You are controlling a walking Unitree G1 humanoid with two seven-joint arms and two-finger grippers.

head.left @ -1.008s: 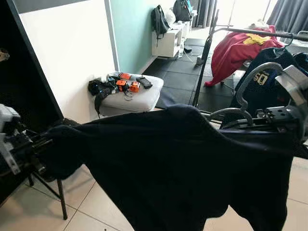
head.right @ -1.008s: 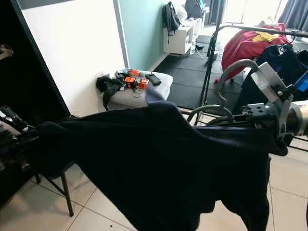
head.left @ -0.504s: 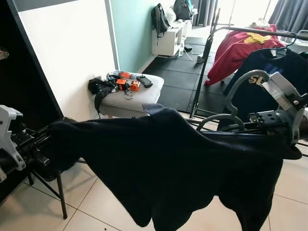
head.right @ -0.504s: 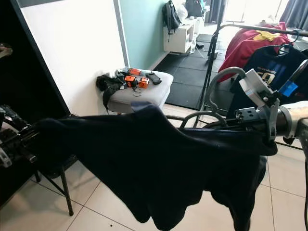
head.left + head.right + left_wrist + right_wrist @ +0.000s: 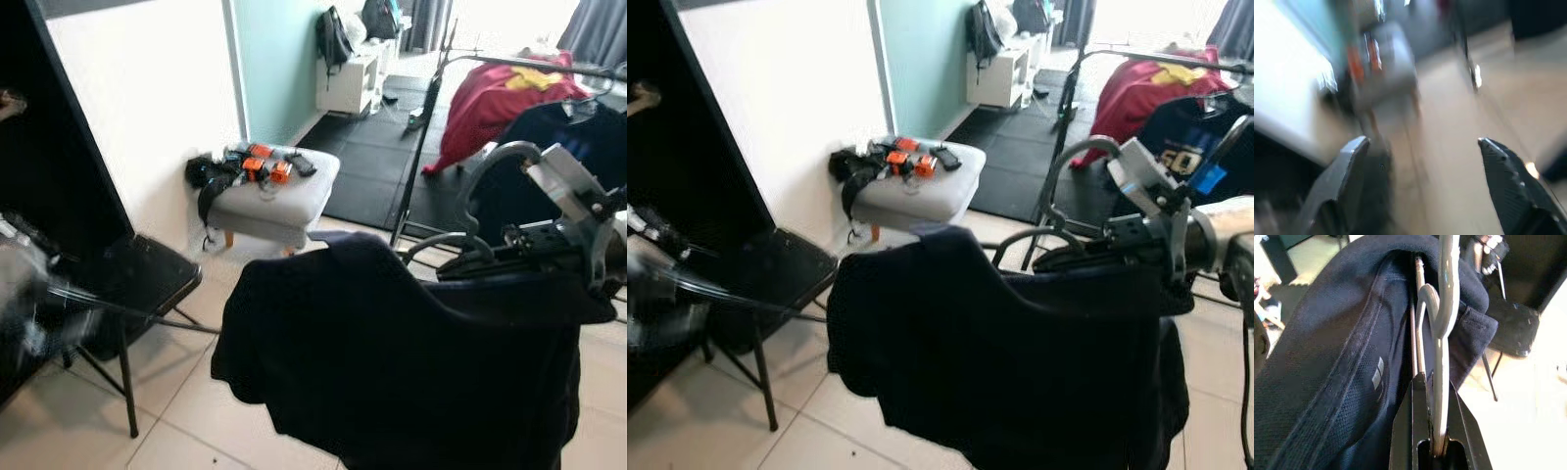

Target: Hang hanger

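Note:
A grey metal hanger (image 5: 477, 181) carries a dark navy shirt (image 5: 392, 362) that droops from it over the tiled floor. My right gripper (image 5: 1427, 382) is shut on the hanger's wire just below the hook, holding it out in front of me at the right (image 5: 460, 266). The hook curves up above the fingers. My left gripper (image 5: 1421, 142) is open with nothing between its fingers; it is a blur at the far left (image 5: 34, 313), apart from the shirt. The clothes rack's bar (image 5: 519, 61) runs behind the hanger at the upper right.
A red garment (image 5: 490, 98) lies behind the rack and a navy printed shirt (image 5: 1185, 147) hangs on the rack. A black folding chair (image 5: 137, 279) stands at the left beside a dark wardrobe (image 5: 49, 176). A grey ottoman (image 5: 279, 191) with orange items sits by the white wall.
My left gripper has let go of the shirt's side and pulled away to the left. The shirt has dropped and now hangs from the hanger alone. The chair seat is uncovered.

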